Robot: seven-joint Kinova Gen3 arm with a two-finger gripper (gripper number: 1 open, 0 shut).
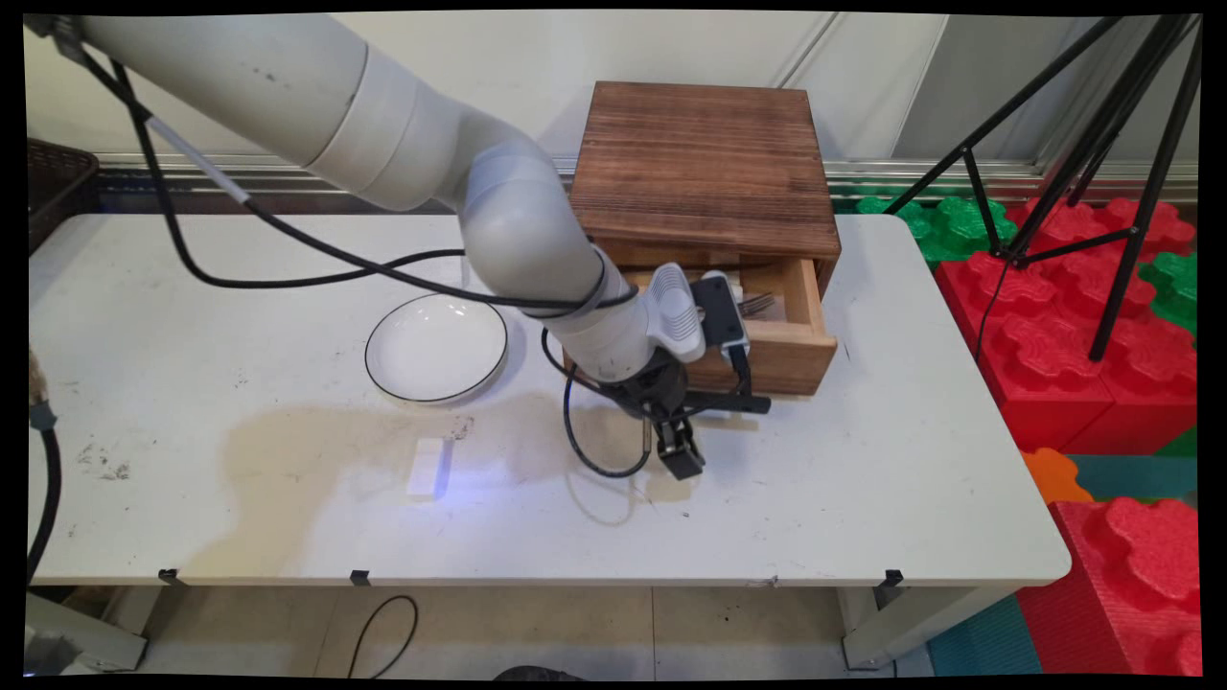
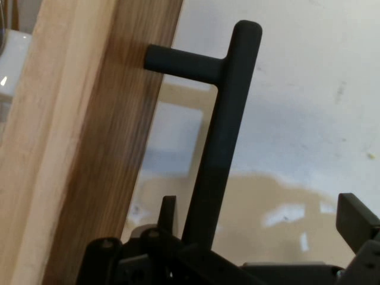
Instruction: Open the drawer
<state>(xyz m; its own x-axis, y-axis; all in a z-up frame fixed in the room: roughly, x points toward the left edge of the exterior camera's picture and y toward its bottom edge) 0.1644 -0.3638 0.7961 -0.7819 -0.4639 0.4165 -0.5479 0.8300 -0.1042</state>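
Observation:
My black gripper (image 1: 678, 448) hangs low over the white table (image 1: 240, 498), just in front of a wooden box (image 1: 705, 168) whose drawer (image 1: 778, 356) is pulled out. It is open. In the hand view the drawer's black bar handle (image 2: 222, 148) runs up between the fingers, close beside the left finger (image 2: 167, 209), while the right finger (image 2: 356, 217) stands well apart from it. The gripper (image 2: 261, 228) holds nothing. The light wood drawer front (image 2: 89, 148) fills the left of the hand view. In the main view the handle (image 1: 743, 403) juts out from the drawer front. A fork (image 1: 757, 304) lies in the drawer.
An empty white plate with a dark rim (image 1: 436, 347) sits left of the box. A small white strip (image 1: 428, 467) lies on the table's brownish stain. Black cables loop under the wrist. A black tripod (image 1: 1102, 163) and red and green foam blocks (image 1: 1054, 335) stand to the right.

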